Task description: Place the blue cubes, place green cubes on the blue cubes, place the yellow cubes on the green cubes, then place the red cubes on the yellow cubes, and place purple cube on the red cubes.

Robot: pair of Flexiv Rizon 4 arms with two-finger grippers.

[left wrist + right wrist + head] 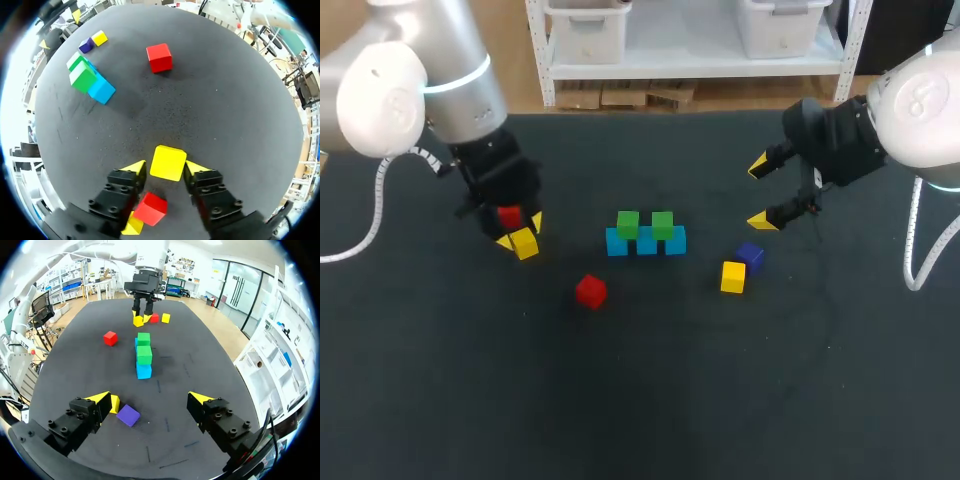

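Note:
Three blue cubes (646,243) stand in a row mid-table with two green cubes (628,224) on top. My left gripper (520,232) is down at the table's left, closing on a yellow cube (168,162) that rests on the mat, a fingertip at each side. A red cube (150,208) and another yellow cube (131,226) lie just behind the fingers, under the gripper. A second red cube (590,291) lies loose in front of the row. A yellow cube (733,276) and the purple cube (750,256) sit right of it. My right gripper (761,193) hangs open above them, holding nothing.
The black mat (650,400) stretches wide and bare toward the near edge. In the right wrist view the purple cube (128,415) and yellow cube (114,403) lie ahead of the open fingers, the blue-green row (144,357) farther on.

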